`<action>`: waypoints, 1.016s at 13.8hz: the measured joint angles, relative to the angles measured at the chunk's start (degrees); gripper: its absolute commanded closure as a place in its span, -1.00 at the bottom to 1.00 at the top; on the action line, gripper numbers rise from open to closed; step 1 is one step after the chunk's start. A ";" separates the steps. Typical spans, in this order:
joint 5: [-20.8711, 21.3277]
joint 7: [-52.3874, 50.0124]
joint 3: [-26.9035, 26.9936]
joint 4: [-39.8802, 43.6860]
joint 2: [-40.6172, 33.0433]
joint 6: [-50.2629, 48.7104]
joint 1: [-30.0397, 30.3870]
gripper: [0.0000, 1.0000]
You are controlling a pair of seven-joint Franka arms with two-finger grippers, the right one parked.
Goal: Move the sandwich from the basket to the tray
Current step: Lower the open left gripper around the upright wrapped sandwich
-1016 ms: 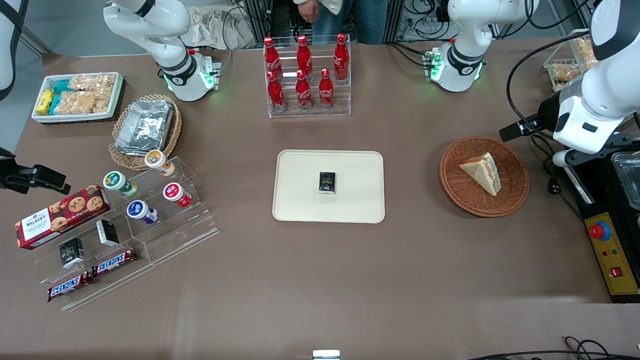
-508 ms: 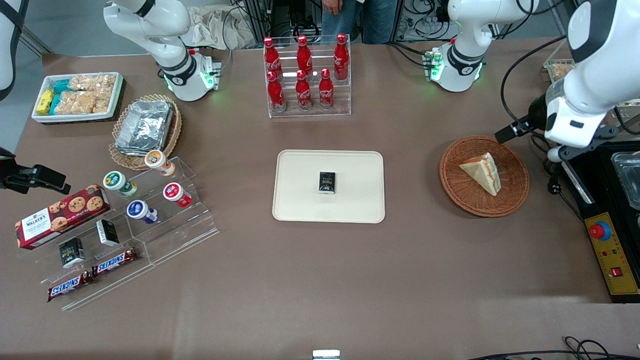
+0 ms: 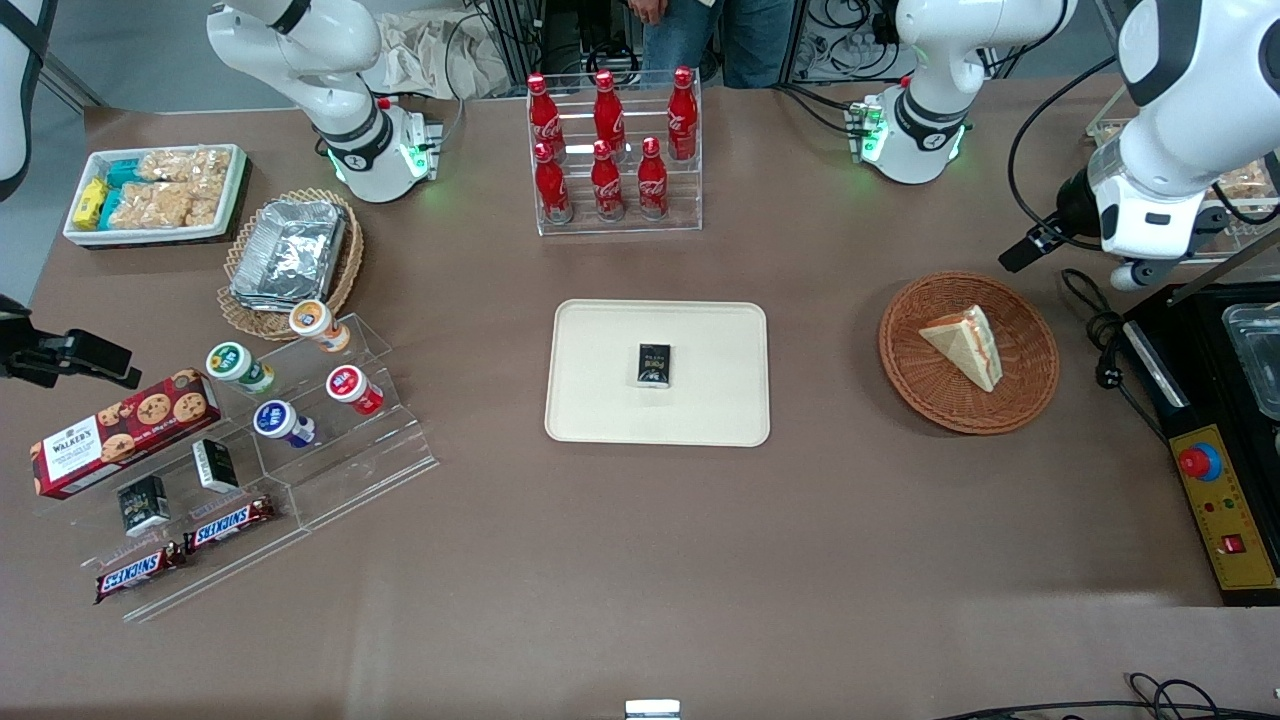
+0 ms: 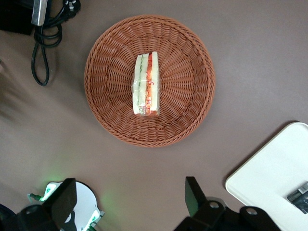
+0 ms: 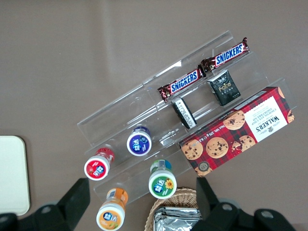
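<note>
Sandwich [image 3: 966,345] lies in the reddish-brown basket [image 3: 1030,395], standing on one edge with its pink and orange filling edge showing; from my wrist camera it sits near the basket's middle, long axis running toward the gripper. Nothing touches it.

My gripper [image 4: 130,204] hangs high above the table, well apart from the basket and off to the side of it that is farther from the front camera. Its two fingers [image 4: 63,199] stand spread wide, with bare table between them and nothing held. In the front camera the wrist shows up above the table, near the working arm's end, next to the black control box [image 3: 1200,400]; the fingertips themselves can be seen there too.

Tray [image 3: 600,340] sits mid-table, well apart from the gripper, toward the parked arm's end from the basket. One rounded corner of it shows in my wrist camera, beside the gripper. A small dark box [image 3: 654,364] lies flat near the tray's middle.

Black cable [image 4: 41,43] coils on the table just beside the basket, not touching the rim as far as I can see.
</note>
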 measured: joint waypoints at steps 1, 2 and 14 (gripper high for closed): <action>0.06 -0.37 0.00 -0.48 0.00 0.42 0.10 -1.00; 0.34 -0.56 0.02 -0.96 0.05 0.75 0.39 -1.00; 2.94 -0.69 -0.03 -19.31 4.22 25.75 1.20 -1.00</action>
